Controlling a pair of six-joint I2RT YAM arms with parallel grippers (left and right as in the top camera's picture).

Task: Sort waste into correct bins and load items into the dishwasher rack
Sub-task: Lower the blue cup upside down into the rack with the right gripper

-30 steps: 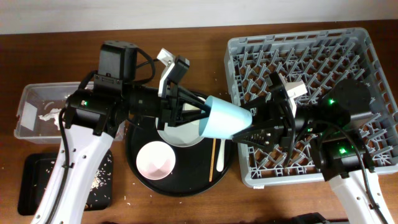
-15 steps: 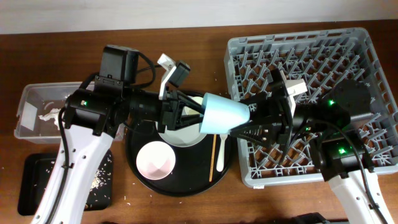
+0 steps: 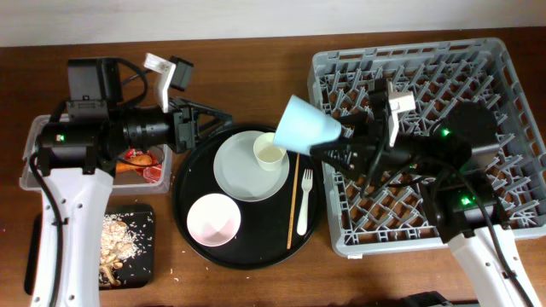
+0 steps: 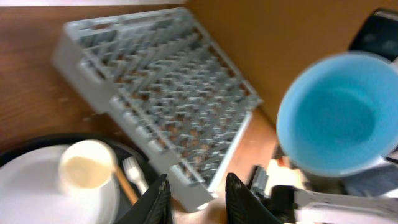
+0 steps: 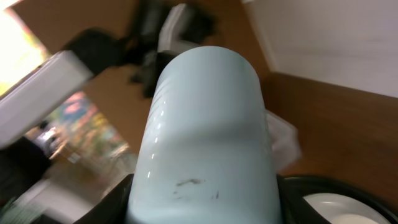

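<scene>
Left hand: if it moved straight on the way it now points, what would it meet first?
Probably the blue cup held by the right hand; the left hand points toward its open mouth. Depth is unclear, so it might instead reach the rack.

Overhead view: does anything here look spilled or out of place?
A few pale crumbs lie on the bare table beside the shallow black tray, outside it. Also, the light-blue cup hangs sideways in the right gripper, in mid-air.

Half-hidden red scrap [image 3: 136,159], perhaps wrapper
</scene>
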